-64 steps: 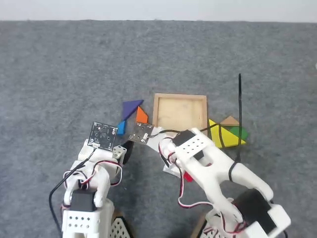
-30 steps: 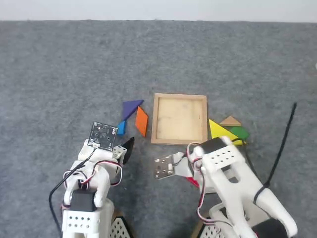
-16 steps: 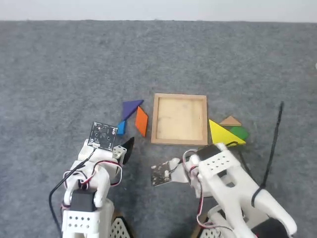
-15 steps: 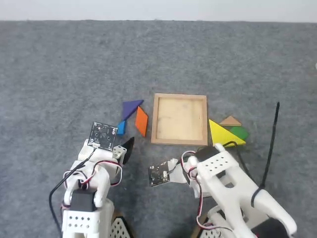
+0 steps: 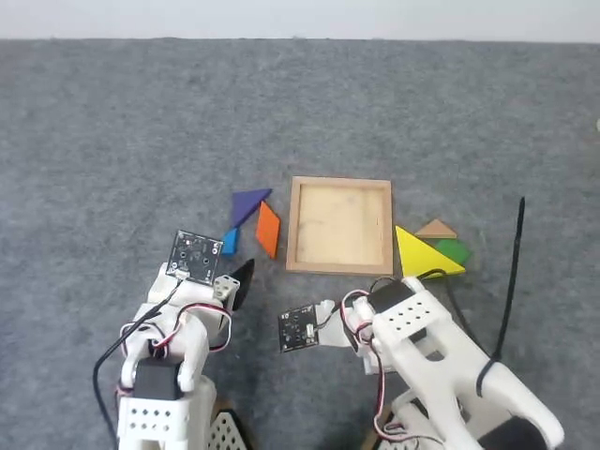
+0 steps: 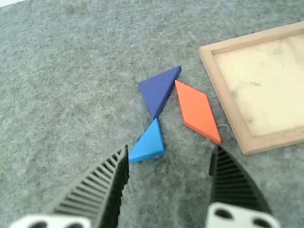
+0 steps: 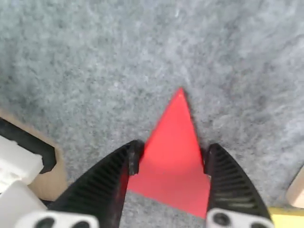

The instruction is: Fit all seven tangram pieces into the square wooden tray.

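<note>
Red triangle (image 7: 172, 164) between right tool's open fingers

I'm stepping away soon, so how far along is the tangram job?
Nothing is done: the wooden tray holds nothing. In hand: nothing yet, the right hand is open around the red triangle on the carpet. Left: that piece plus six lying there, the purple triangle, orange parallelogram and blue triangle on one side, the yellow triangle, tan triangle and green piece on the other. The left hand hangs open.
</note>
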Available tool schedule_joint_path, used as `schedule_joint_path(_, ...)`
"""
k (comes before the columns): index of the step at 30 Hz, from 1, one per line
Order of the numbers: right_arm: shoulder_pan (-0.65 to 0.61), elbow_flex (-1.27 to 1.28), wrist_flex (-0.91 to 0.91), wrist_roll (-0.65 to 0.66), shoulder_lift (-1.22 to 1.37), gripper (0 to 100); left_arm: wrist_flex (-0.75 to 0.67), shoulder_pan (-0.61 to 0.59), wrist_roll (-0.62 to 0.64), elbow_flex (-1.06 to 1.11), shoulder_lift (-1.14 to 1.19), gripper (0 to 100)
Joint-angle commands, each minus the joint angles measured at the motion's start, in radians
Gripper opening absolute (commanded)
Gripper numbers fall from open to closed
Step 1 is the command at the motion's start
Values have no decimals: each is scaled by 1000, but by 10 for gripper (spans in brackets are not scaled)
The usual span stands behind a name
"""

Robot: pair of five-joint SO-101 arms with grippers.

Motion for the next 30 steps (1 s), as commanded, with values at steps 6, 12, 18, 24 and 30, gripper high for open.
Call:
schedule_joint_path(6,30,6,15,2,-10,232,9,-3,-5,-10,-15,268)
schedule_joint_path(12,39,-15,-58,-80,-2,313,9,-3,-5,-10,-15,268)
schedule_joint_path(18,180,-35,-71,-20,-2,292,9,-3,-5,-10,-15,268)
schedule_joint_path(24,435,-66,-71,98,-2,280,9,-3,-5,-10,-15,268)
schedule_joint_path(30,677,-66,-105,190,-4,175,9,-3,-5,-10,-15,268)
